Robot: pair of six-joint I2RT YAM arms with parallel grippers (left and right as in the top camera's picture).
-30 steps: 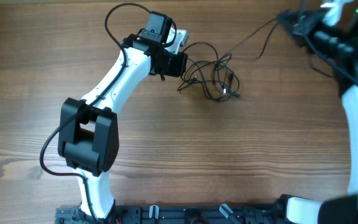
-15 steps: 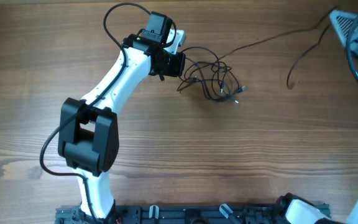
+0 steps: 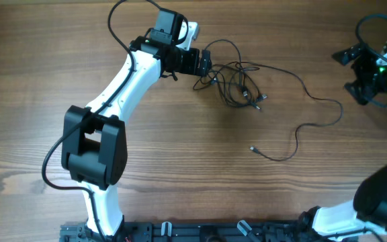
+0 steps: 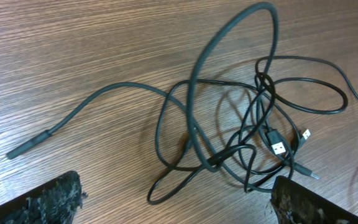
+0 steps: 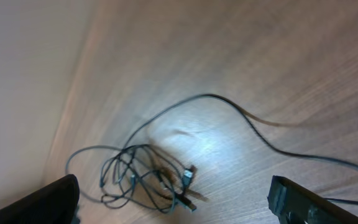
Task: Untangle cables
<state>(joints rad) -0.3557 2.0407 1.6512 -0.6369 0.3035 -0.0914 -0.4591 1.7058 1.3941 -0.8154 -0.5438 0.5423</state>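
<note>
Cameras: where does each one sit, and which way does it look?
Overhead: above the table, looking straight down; left arm and right arm show.
Left wrist: on the left arm, looking down closely at the cable tangle; its fingers edge the bottom.
Right wrist: on the right arm, looking from farther off; its fingers show too.
Shared: all three see the tangle.

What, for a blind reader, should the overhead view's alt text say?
Tangled thin black cables lie on a wooden table, one cable trailing right and curling back to a loose plug. The left gripper is open beside the tangle; the right gripper, open and empty, is far off at the right.
</note>
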